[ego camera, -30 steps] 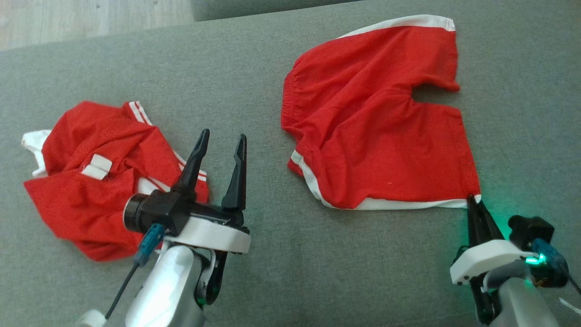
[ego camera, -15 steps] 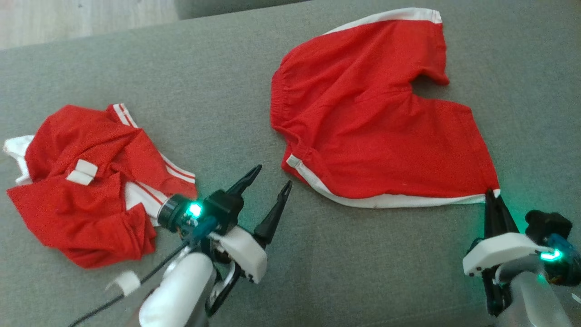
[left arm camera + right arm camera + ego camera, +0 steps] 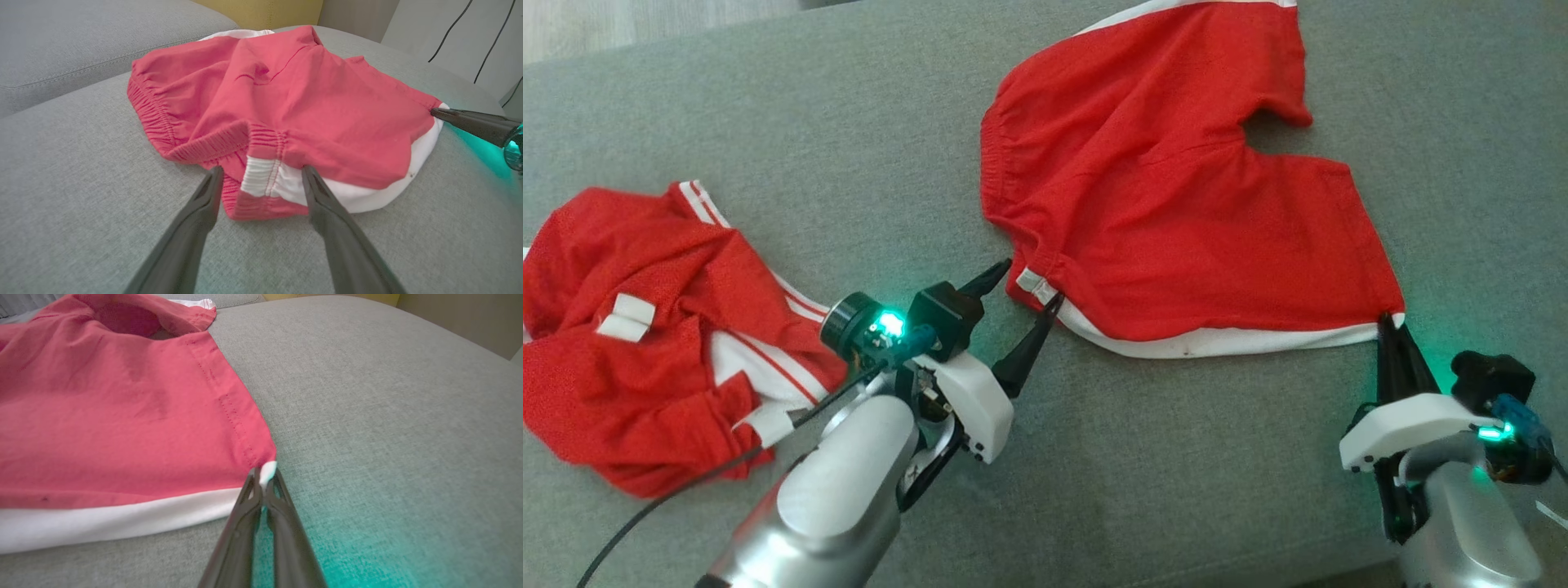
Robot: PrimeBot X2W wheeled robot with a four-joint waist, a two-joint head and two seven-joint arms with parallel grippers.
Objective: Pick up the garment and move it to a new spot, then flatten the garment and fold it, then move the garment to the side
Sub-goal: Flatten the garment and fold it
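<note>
Head view: my right pincer [image 3: 1386,322], lower right, is clenched on the white hem corner of the red shorts [image 3: 1176,212]. My left pincer [image 3: 1031,283], released, straddles their waistband corner. The shorts lie spread at upper centre on the grey sofa [image 3: 849,122].

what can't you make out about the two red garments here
- shorts: far white edge, cut off by head view's top edge.
- crumpled garment: left side, cut off by head view's left edge.
- right end effector: how much cloth it pinches, hidden between its fingers, right wrist view.

light: even, soft | shadows: faint | green glow | wrist edges blurred
</note>
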